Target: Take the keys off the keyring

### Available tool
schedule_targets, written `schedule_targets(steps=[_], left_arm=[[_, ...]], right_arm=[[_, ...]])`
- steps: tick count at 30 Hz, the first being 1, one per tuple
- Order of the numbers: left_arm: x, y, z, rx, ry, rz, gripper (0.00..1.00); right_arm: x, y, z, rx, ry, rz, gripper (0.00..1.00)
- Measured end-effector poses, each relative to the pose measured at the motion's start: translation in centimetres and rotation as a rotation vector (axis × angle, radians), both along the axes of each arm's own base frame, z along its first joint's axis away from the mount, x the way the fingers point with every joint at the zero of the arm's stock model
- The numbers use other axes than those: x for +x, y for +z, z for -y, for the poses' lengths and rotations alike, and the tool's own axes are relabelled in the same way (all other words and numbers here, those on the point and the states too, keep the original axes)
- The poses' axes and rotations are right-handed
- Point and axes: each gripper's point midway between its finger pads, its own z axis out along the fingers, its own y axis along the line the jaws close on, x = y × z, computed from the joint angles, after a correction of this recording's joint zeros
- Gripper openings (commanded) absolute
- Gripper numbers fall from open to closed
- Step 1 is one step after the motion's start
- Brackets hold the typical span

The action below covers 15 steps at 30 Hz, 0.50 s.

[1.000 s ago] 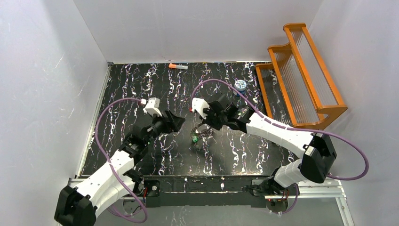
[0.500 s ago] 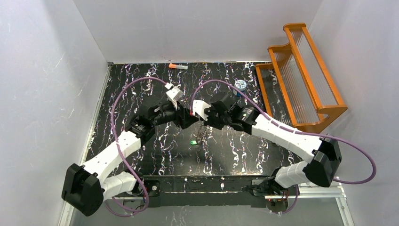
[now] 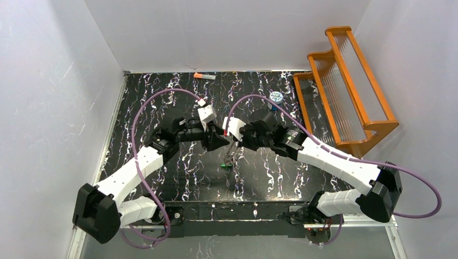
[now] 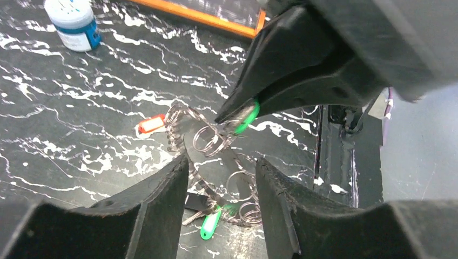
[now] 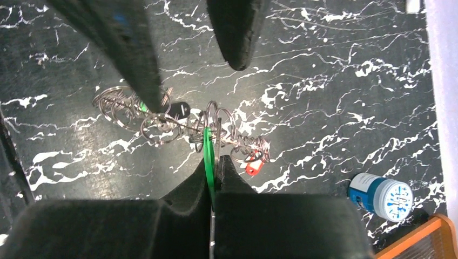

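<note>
My right gripper (image 5: 216,160) is shut on a bright green key (image 5: 207,144) and holds the bunch up off the black marbled table (image 3: 162,91). Below it hangs the keyring (image 4: 175,141), toothed and dark grey, with small wire rings (image 4: 208,141) looped on it. A red key (image 4: 151,124) dangles at the far side, and a second green key (image 4: 209,224) lies low by the table. My left gripper (image 4: 221,164) is open, its fingers (image 4: 162,199) on either side of the hanging rings without touching them. From above, the left gripper (image 3: 219,141) and the right gripper (image 3: 233,144) meet tip to tip.
A blue-and-white round canister (image 3: 276,97) stands at the back right beside an orange rack (image 3: 345,81). An orange-and-grey stick (image 3: 204,76) lies at the back edge. White walls close in the table on three sides.
My left arm has swung right and forward until its gripper reaches the hanging bunch, and its jaws have narrowed. The right gripper has kept its hold on the green key, shifting slightly.
</note>
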Motion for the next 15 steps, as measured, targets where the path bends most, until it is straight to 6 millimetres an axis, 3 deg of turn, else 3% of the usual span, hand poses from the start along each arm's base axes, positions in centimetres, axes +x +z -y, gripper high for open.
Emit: schedule_targets(steps=[3,7,15], left_arm=[[0.4,-1.5,0.4,0.021,-0.007,-0.046,0.46],[0.9,-2.7,0.7,0.034,-0.003,-0.08,0.46],[2.0,-3.0,0.9,0.026,0.039,-0.095,0.46]], right_arm=[[-0.6,-0.7,0.1,-0.002,0.016,-0.015,0.01],[-1.1,-0.2,-0.3,0.023,0.041,-0.016,0.01],[-2.1,0.8,-1.1,0.07,0.091,-0.018,0.01]])
